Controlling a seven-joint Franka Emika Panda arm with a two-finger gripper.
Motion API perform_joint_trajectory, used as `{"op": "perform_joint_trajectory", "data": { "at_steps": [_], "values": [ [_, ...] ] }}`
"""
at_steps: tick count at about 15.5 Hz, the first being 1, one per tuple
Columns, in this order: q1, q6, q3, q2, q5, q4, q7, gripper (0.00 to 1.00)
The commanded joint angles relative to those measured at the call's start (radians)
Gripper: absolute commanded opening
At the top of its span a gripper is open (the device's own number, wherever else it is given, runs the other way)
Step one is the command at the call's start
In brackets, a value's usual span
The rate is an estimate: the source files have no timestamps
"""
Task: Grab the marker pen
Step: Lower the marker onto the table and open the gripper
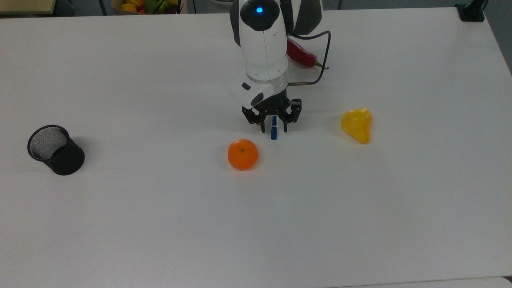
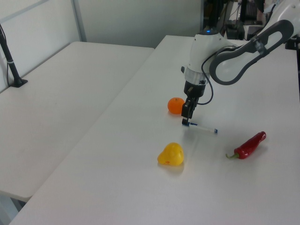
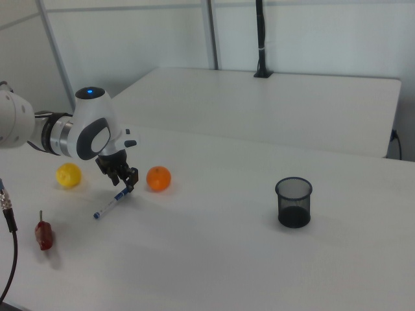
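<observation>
In the top view, a black mesh cup (image 1: 55, 149) stands far left, then an orange (image 1: 243, 154). Just beside it the marker pen (image 1: 274, 130) lies on the table (image 1: 160, 220) — the gripper (image 1: 274, 127) straddles its blue cap, fingers spread, not clamped. A yellow pear (image 1: 357, 124) lies right.

A lab: bare white tables (image 1: 120, 220), a pale partition wall (image 3: 311, 39), pole mounts (image 3: 261, 39).

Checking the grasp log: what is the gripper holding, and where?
Nothing: the gripper stands open astride the blue cap end of the white-barrelled marker pen.
</observation>
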Motion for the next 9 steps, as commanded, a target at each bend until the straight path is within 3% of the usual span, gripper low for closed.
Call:
{"op": "perform_joint_trajectory", "data": {
  "at_steps": [1, 3, 9],
  "values": [
    [0.009, 0.016, -0.004, -0.016, 0.003, -0.013, 0.005, 0.88],
    [0.008, 0.009, -0.004, -0.024, 0.003, -0.013, 0.005, 1.0],
    [-0.012, -0.121, -0.004, -0.086, 0.003, 0.013, 0.004, 1.0]
  ]
}}
